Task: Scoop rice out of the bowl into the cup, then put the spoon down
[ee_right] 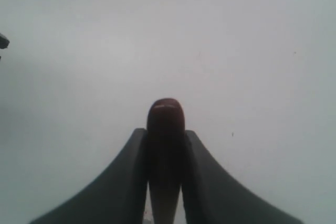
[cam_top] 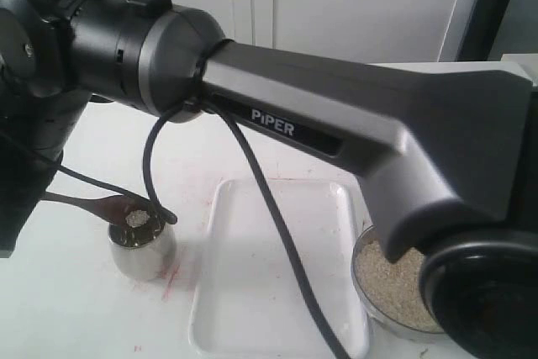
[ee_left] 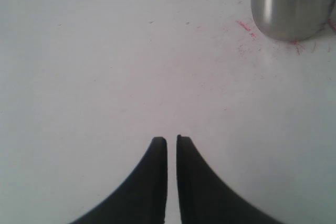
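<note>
— How much open room is the table [ee_left: 105,51] offering?
— It is lying bare in front of the left gripper [ee_left: 171,141]. In the exterior view a white tray [cam_top: 244,292] is sitting just right of the cup [cam_top: 141,251]. The bowl [cam_top: 356,279] is standing at the tray's right edge, holding rice [cam_top: 395,287].
— How are the arms posing?
— A dark arm [cam_top: 353,115] is stretching across from right to left.
— And the spoon [cam_top: 126,210]?
— The right gripper [ee_right: 165,134] is clamping its handle end. Its oval end, carrying a few grains, is hovering at the cup's mouth. The left gripper is hanging near the cup, fingers nearly touching, gripping nothing.
</note>
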